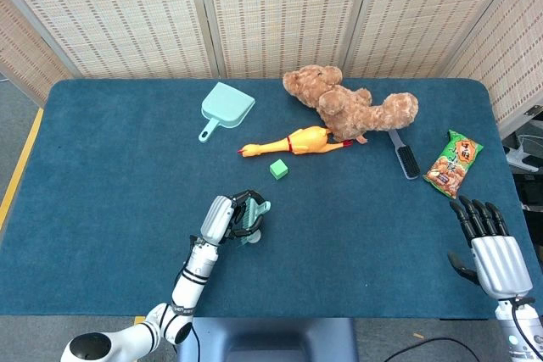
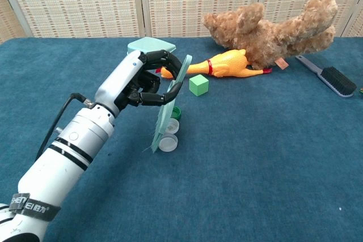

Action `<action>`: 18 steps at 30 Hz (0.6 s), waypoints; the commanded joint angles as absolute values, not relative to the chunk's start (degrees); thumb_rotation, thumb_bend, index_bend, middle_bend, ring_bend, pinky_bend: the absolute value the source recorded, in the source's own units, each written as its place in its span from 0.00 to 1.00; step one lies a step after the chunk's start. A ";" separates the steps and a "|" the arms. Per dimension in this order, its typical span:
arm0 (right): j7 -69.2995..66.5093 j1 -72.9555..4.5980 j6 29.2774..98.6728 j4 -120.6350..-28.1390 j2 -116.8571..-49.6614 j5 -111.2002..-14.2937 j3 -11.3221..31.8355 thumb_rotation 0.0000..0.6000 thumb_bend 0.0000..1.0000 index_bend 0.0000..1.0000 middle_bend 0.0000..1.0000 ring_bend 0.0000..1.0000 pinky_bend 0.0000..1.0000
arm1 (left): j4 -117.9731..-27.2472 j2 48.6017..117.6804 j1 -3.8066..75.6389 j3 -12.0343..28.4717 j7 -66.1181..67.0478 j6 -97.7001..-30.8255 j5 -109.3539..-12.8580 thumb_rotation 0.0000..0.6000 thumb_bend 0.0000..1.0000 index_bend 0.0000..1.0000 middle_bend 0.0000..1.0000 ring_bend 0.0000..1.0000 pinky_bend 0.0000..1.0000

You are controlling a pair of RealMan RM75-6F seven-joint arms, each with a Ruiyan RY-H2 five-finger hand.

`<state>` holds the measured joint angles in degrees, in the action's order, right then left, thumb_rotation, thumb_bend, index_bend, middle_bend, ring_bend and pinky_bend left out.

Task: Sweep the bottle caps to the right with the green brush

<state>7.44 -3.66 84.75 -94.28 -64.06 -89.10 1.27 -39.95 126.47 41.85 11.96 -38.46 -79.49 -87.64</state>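
My left hand grips the pale green brush, held upright with its bristle end down on the blue cloth. The brush presses against the bottle caps: a white cap and a green cap peek out from its right edge, and a second white one shows there too. In the head view the hand and brush cover most of the caps. My right hand rests at the table's near right corner, fingers spread and holding nothing.
A green cube, a yellow rubber chicken, a brown teddy bear and a teal dustpan lie beyond the caps. A black brush and a snack bag lie at the right.
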 commanded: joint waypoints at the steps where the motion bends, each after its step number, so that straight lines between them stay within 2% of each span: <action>1: 7.52 -3.63 84.81 -94.32 -64.07 -89.15 1.25 1.00 0.24 0.00 0.00 0.00 0.00 | -40.96 126.25 42.07 11.75 -38.25 -80.42 -88.24 1.00 0.69 0.80 0.96 0.85 0.97; 9: 7.30 -3.61 84.84 -94.32 -63.92 -89.36 1.15 1.00 0.24 0.00 0.00 0.00 0.00 | -42.80 121.93 41.57 11.53 -35.78 -84.69 -90.10 1.00 0.69 0.80 0.96 0.85 0.97; 13: 7.33 -3.63 84.77 -94.43 -63.89 -89.57 1.02 1.00 0.24 0.00 0.00 0.00 0.00 | -43.49 116.41 39.40 8.79 -31.90 -88.23 -92.87 1.00 0.69 0.80 0.96 0.85 0.97; 18: 7.49 -3.55 84.97 -94.59 -63.87 -89.82 0.93 1.00 0.24 0.00 0.00 0.00 0.00 | -41.91 113.38 37.83 6.85 -29.07 -90.47 -94.57 1.00 0.69 0.80 0.96 0.85 0.97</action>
<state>7.46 -3.57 84.93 -94.57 -63.88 -89.78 0.95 -42.99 114.77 38.73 7.99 -30.64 -89.16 -93.50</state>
